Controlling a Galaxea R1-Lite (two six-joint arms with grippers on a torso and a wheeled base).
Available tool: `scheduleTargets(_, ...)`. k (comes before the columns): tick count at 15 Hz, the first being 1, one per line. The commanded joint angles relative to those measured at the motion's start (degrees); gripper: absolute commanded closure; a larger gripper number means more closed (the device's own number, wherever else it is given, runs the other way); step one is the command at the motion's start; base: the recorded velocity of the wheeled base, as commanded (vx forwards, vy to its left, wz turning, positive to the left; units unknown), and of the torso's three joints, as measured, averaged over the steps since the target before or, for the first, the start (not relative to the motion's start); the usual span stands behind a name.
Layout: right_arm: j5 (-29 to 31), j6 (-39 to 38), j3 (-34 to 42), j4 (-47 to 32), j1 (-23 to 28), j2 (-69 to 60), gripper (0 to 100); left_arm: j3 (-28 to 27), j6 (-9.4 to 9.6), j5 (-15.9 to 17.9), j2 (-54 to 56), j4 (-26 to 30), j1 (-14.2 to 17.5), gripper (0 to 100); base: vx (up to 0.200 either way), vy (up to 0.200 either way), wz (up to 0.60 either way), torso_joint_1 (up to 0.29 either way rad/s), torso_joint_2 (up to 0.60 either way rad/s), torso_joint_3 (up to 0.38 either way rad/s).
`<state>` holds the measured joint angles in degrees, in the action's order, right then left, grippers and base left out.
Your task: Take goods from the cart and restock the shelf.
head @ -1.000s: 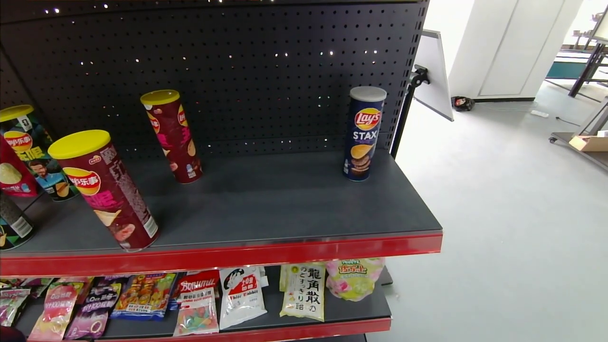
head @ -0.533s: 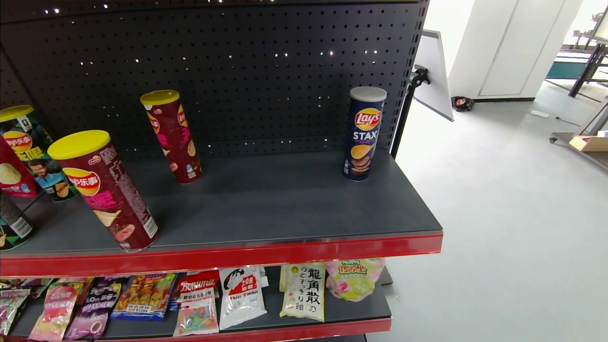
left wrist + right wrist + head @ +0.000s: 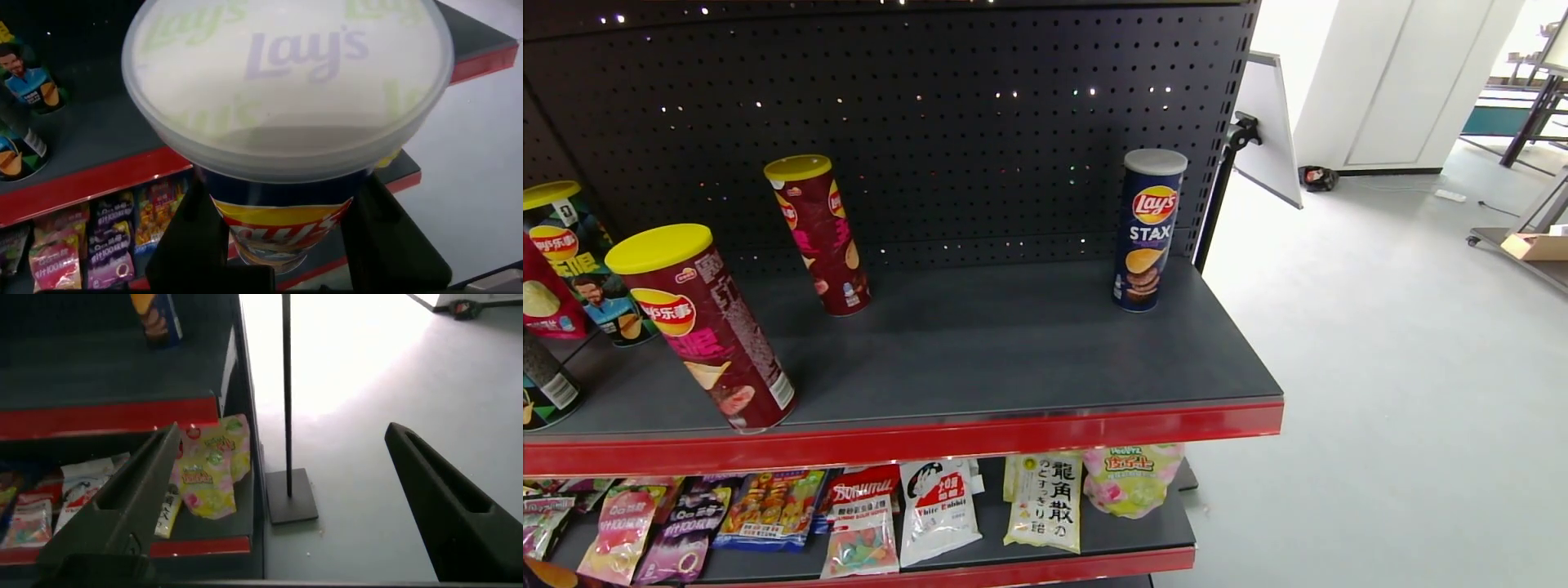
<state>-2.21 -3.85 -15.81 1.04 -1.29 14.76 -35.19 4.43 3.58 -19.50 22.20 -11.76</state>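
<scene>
Ahead of the left gripper (image 3: 286, 245), the shelf (image 3: 1013, 351) lies open between rear maroon can (image 3: 818, 235) and blue can (image 3: 1147, 230); pegboard (image 3: 972, 122) walls the back.

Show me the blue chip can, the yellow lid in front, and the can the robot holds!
Blue chip can (image 3: 1147, 237): head view, its label.
Front yellow lid (image 3: 658, 247): head view, lid's top.
Held can (image 3: 286, 73): left wrist view, lid's middle.

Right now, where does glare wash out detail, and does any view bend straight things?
Head view: the front red can leans outward while the blue can stands nearly straight, likely a wide-lens effect; light dots shine through the pegboard. Right wrist view: the floor by the pole is blown out white. Left wrist view: the lid is bright, the held can under it shadowed.
</scene>
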Motion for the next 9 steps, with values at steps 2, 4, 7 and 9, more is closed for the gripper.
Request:
scheduleTargets(2,-5.62,-5.29,-26.29,24.19,-8.55,54.67,0,-0.67,-0.03,0.02,-2.56,0.04,0.07,100,0.000,0.000,0.00,0.000,0.00,0.000)
scheduleTargets(4,-6.14,-4.76,-30.68,32.19,-9.96,66.45,0,-0.75,0.15,-2.00,-2.29,0.04,0.51,100,0.000,0.000,0.00,0.000,0.00,0.000)
scheduleTargets(7,-12.91,-0.89,-35.34,32.10,-12.42,74.97,0,-1.19,2.78,-7.19,-3.00,0.21,1.48,100,0.000,0.000,0.00,0.000,0.00,0.000)
scheduleTargets(9,-15.55,4.47,-37.89,32.54,-12.42,79.98,0,-0.75,2.78,-7.10,-3.00,0.21,1.48,100,0.000,0.000,0.00,0.000,0.00,0.000)
